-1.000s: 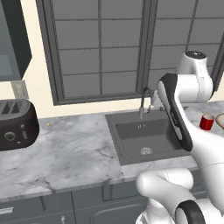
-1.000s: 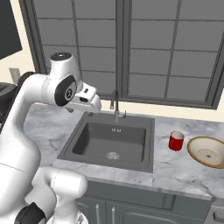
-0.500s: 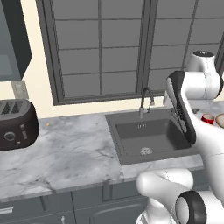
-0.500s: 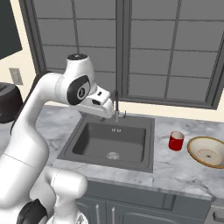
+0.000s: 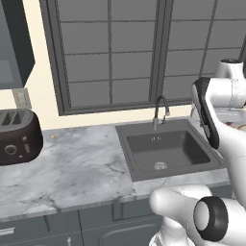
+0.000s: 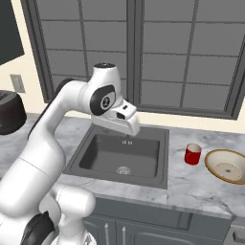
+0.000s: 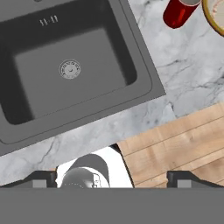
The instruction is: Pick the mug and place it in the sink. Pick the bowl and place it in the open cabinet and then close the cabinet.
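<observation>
Claw [image 7: 112,177] farther right, nearer mug [image 6: 193,154].

In the hand view the mug [image 7: 180,12] is cut off by the top edge, its rim partly out of frame, and only a curved sliver of the bowl [image 7: 215,19] shows in the upper right corner. In the left base view the toaster [image 5: 18,137] runs past the left edge. In the right base view the arm covers the faucet, and the sink [image 6: 119,155] shows partly behind it.
</observation>
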